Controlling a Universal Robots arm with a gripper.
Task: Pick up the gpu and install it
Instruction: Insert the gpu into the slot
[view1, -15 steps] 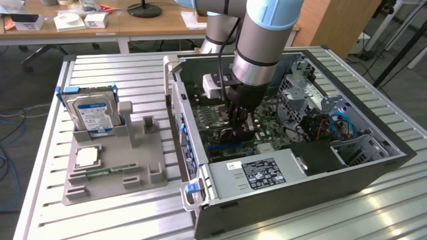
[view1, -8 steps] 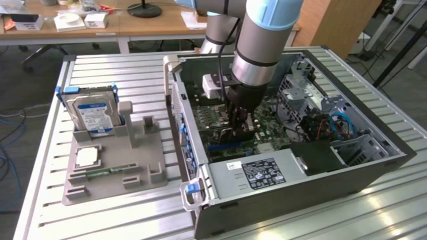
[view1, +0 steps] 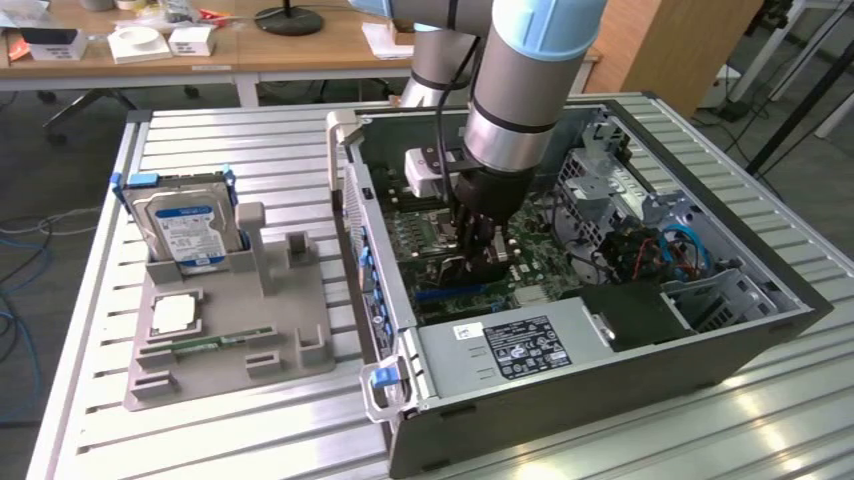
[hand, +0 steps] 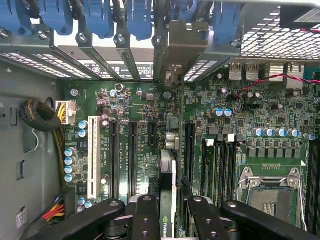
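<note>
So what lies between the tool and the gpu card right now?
Nothing: in the wrist view the thin gpu card stands edge-on between the fingers of the black tool, gripped, above the green motherboard.

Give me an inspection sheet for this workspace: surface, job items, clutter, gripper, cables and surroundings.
Surface: ribbed metal table carrying an open computer case and a grey fixture tray.
Job's things: gpu on edge over the motherboard slots inside the case; whether it is seated cannot be told.
Clutter: hard drive with a blue label standing in the tray; green memory stick lying in it.
Gripper: gripper inside the case, closed on the gpu.
Cables: blue cables in the case; yellow and red wire bundle beside the motherboard.
Surroundings: wooden desk with white boxes behind the table.
</note>
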